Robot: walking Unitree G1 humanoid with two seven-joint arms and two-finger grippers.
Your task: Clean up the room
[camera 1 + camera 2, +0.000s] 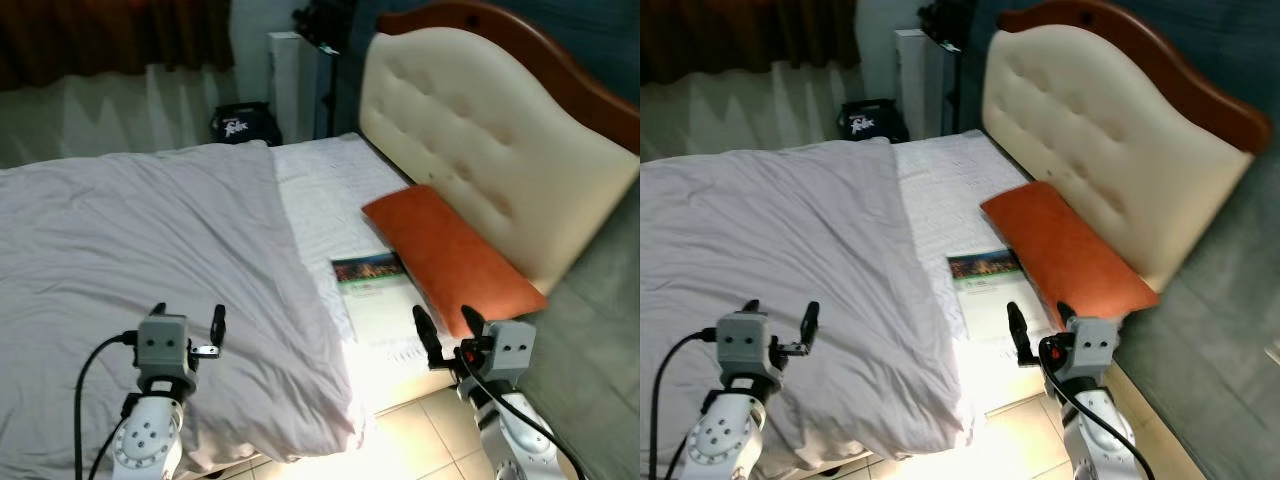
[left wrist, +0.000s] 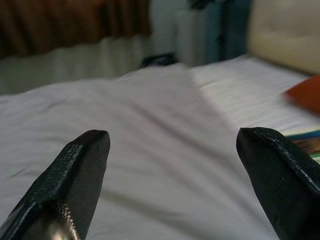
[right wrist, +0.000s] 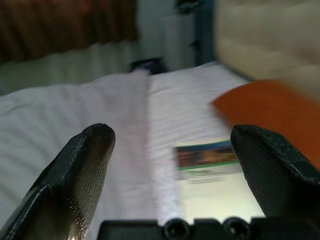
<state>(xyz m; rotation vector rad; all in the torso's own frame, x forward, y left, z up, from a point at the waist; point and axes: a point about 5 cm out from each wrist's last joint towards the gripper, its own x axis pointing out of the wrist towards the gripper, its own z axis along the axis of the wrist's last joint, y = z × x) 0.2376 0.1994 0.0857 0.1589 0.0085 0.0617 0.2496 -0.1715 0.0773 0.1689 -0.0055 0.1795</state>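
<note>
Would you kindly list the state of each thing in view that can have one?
Blanket: spread over the bed, rumpled, pulled back from the head end.
Orange pillow: leaning against the headboard.
Booklet: closed, flat on the sheet beside the pillow.
Left gripper: open, empty, over the blanket.
Right gripper: open, empty, near the booklet.

- The blanket (image 1: 150, 240) is seen as soft, matt cloth, creased in folds.
- The sheet (image 1: 330, 190) is shown as matt cloth with a fine ribbed weave.
- The pillow (image 1: 450, 255) is covered in smooth orange fabric.
- The headboard (image 1: 480, 130) is padded in tufted cream upholstery, faintly sheened, and framed in polished wood.
- The book (image 1: 375, 295) is faced with glossy paper.
- The fingers (image 2: 75, 180) are made of black, finely textured material.
</note>
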